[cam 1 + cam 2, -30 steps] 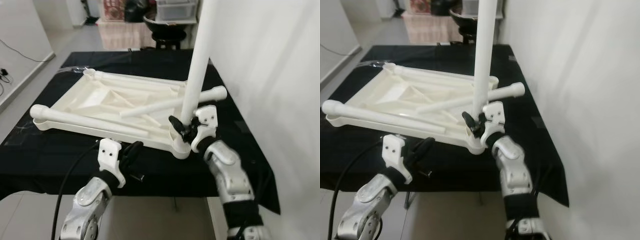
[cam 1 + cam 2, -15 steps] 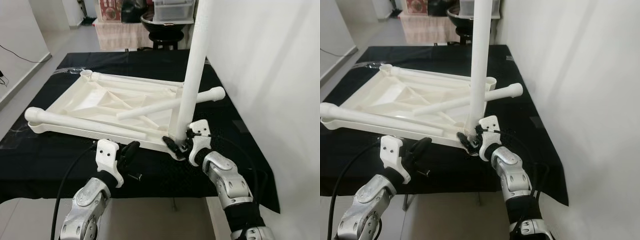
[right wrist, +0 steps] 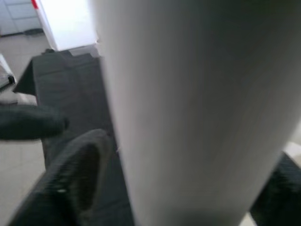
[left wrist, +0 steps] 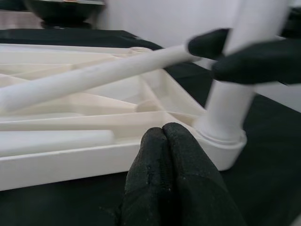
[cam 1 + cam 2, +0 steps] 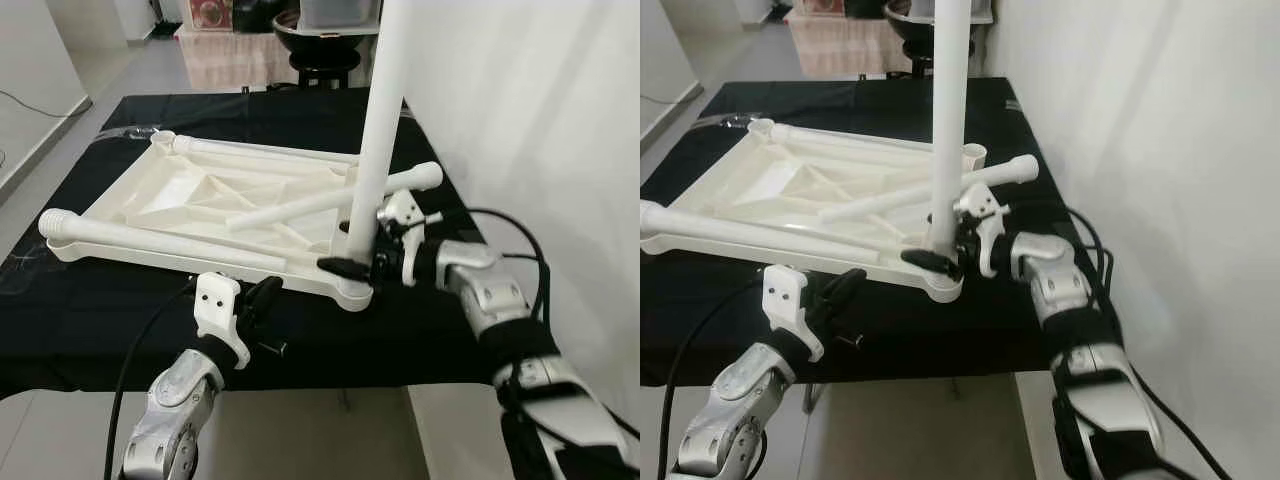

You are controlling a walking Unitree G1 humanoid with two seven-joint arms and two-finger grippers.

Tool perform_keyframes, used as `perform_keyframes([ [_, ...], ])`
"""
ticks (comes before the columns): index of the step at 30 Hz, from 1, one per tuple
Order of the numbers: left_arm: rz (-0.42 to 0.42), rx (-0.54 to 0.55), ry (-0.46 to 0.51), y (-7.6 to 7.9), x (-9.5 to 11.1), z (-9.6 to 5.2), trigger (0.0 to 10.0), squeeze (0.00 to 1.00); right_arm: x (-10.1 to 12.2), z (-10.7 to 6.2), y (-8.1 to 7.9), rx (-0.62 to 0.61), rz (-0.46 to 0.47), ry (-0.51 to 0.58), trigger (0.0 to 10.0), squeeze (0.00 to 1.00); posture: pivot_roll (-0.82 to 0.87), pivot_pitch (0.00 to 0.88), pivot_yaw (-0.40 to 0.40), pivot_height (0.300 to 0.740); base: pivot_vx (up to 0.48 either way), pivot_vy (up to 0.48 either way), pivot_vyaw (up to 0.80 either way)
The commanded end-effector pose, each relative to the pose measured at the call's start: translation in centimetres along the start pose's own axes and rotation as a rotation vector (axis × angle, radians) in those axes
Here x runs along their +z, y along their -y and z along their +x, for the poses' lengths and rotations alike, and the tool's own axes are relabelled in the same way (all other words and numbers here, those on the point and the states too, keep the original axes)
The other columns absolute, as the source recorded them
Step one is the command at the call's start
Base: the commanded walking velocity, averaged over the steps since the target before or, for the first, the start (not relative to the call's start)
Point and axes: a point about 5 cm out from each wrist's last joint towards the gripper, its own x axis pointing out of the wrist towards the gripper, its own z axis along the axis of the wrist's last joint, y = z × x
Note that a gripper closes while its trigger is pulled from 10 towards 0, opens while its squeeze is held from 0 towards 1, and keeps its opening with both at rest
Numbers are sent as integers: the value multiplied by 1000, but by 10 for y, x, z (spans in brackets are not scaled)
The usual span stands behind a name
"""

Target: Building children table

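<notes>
You won't find any text, label, brand, number or sign that can be read in these pictures. The white plastic parts, the black cloth over the bench (image 5: pixel 90 320) and the robot's arms carry no lettering you can make out. At the far end of the room a red and white patterned thing (image 5: pixel 208 12) shows above a stack, but it is too small and cropped for you to read anything on it.
</notes>
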Motion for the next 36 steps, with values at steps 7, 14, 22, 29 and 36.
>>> perform_keyframes([
  [7, -4, -107, -39, 10, -3, -4, 10000, 0, 6, 6, 4, 18, 14, 15, 0, 0, 43, 85, -18, 740, 0, 0, 0],
  [14, -19, -82, -27, 9, -1, -5, 10000, 0, -36, -13, 14, -418, 60, -124, 0, 0, 21, 103, -25, 740, 0, 0, 0],
  [22, -10, -63, -26, 1, 0, -4, 10000, 0, -58, -9, -41, -721, 244, -61, 0, 0, -7, 103, 9, 740, 0, 0, 0],
  [29, -18, -29, -29, -3, -1, -2, 10000, 0, -30, 6, -37, -546, 200, 66, 10000, 1000, 4, 82, -8, 740, 0, 0, 0],
  [36, 13, 9, -37, -6, 0, -4, 10000, 0, -21, -8, -65, -368, 222, 98, 10000, 1000, -4, 83, -4, 740, 0, 0, 0],
])
